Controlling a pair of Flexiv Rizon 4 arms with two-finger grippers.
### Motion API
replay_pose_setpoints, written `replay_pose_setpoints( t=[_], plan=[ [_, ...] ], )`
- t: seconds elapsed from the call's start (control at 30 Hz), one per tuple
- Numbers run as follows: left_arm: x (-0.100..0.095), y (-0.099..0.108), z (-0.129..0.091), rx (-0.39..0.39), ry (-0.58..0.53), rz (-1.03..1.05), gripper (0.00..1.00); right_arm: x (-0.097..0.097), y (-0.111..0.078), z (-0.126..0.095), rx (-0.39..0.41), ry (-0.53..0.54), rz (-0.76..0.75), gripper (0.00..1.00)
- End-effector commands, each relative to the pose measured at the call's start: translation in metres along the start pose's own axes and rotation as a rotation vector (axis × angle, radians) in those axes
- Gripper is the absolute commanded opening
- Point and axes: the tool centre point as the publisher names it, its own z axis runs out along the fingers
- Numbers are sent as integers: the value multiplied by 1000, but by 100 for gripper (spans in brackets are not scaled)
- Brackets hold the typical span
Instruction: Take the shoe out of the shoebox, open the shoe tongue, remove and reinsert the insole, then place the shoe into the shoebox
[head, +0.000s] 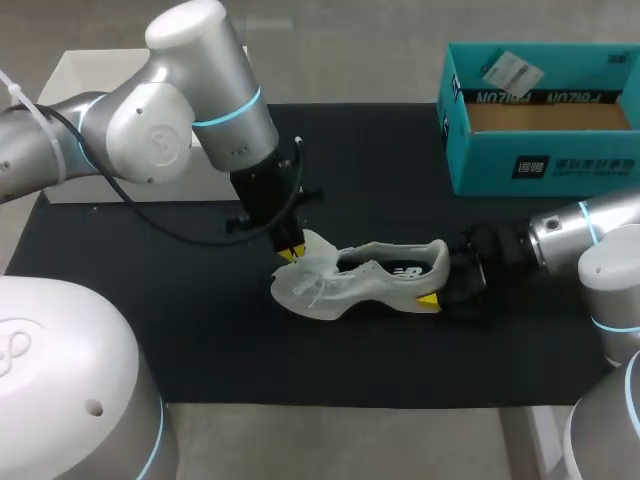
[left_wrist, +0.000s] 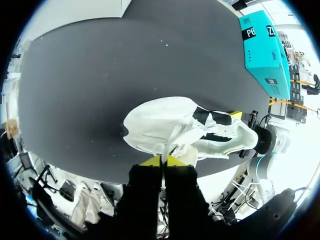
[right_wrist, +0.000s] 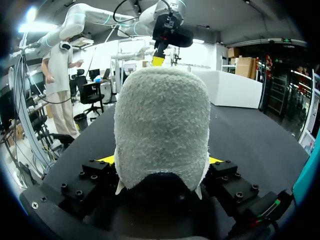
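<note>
The shoe (head: 365, 275) rests on the tabletop (head: 150, 300), out of the shoebox (head: 540, 165), which stands well apart. The left fingers (head: 289, 254) are pinched tight on its tongue (head: 318, 245). The right fingers (head: 430, 299) clamp its heel from both sides.

The shoe (head: 365, 275) stands upright on its sole near the middle of the table mat (head: 200, 340), its toe towards my left and its heel towards my right. The left gripper (head: 290, 252) sits just behind and above the toe end, its fingers pinched together on the tongue (head: 318, 248), which is lifted off the shoe. The right gripper (head: 440, 295) is at the heel, one finger against each side of it. The shoebox (head: 540, 165) stands at the far right, well apart from the shoe, opening upward, with a card (head: 512, 70) inside at its back. A foam block (head: 90, 80) lies at the far left, behind the left arm.
</note>
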Motion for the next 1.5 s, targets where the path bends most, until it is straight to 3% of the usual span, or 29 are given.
replay_pose_setpoints(
  t=[0.03,0.07,0.1,0.47,0.8,1.07,1.17,1.4,1.5],
  plan=[
    [0,-3,4,-23,16,22,82,0,-1,1,2,-2,0,0],
    [1,-3,4,-27,24,22,95,0,-1,1,2,-2,0,0],
    [1,-3,4,-29,25,22,100,0,-1,1,2,-2,0,0],
    [-10,-5,0,-34,7,-15,100,0,-1,1,2,-2,0,0],
    [-37,-7,5,-48,-16,-100,100,0,-1,1,2,-2,0,0],
    [-48,-9,0,-42,6,-119,100,0,-1,1,2,-2,0,0],
    [-42,-8,-9,-73,74,-48,100,0,-1,1,2,-2,0,0],
    [-6,-3,-34,-131,141,208,100,0,-1,1,2,-2,0,0],
    [6,0,-42,-231,120,402,100,0,-1,1,2,-2,0,0]
  ],
)
